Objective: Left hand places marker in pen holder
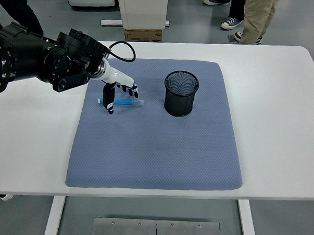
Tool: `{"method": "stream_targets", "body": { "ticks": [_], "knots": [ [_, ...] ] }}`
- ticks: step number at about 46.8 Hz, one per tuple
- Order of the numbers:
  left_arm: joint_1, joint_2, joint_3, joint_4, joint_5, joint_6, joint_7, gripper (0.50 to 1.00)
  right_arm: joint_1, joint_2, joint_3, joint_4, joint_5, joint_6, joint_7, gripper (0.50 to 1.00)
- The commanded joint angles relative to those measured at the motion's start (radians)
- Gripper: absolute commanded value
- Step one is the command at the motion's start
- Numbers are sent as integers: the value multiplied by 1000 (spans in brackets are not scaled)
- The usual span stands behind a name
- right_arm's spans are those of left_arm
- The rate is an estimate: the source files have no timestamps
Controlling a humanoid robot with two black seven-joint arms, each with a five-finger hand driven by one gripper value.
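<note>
A blue marker [127, 102] lies flat on the blue-grey mat [155, 148], pointing left to right. My left hand [118, 93] hovers right over its left half, fingers spread and pointing down; the thumb [110, 101] crosses in front of the marker and hides part of it. The fingers are not closed around it. The black mesh pen holder [181, 93] stands upright on the mat, a short way right of the marker. My right arm is out of view.
The mat lies on a white table [282, 112]. Behind the table are a cardboard box [144, 34], a white cabinet, and people's legs and shoes [255, 20].
</note>
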Motion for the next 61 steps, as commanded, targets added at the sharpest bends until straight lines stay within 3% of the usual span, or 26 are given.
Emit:
{"method": "stream_targets", "body": {
  "ticks": [1,7,20,32,46,49,61],
  "knots": [
    [3,0,0,0,10,6,14,851,0,0,0,0,0,1,0,1000],
    [8,0,-6,0,10,40,40,824,0,0,0,0,0,-1,0,1000],
    [19,0,-31,0,10,40,43,810,0,0,-1,0,0,1,0,1000],
    [28,0,-43,-2,10,40,43,719,0,0,0,0,0,-1,0,1000],
    [32,0,-49,-2,10,40,43,660,0,0,0,0,0,-1,0,1000],
    [32,0,-49,-2,10,40,43,628,0,0,0,0,0,1,0,1000],
    [42,0,-49,-3,10,40,45,613,0,0,0,0,0,-1,0,1000]
  ]
}}
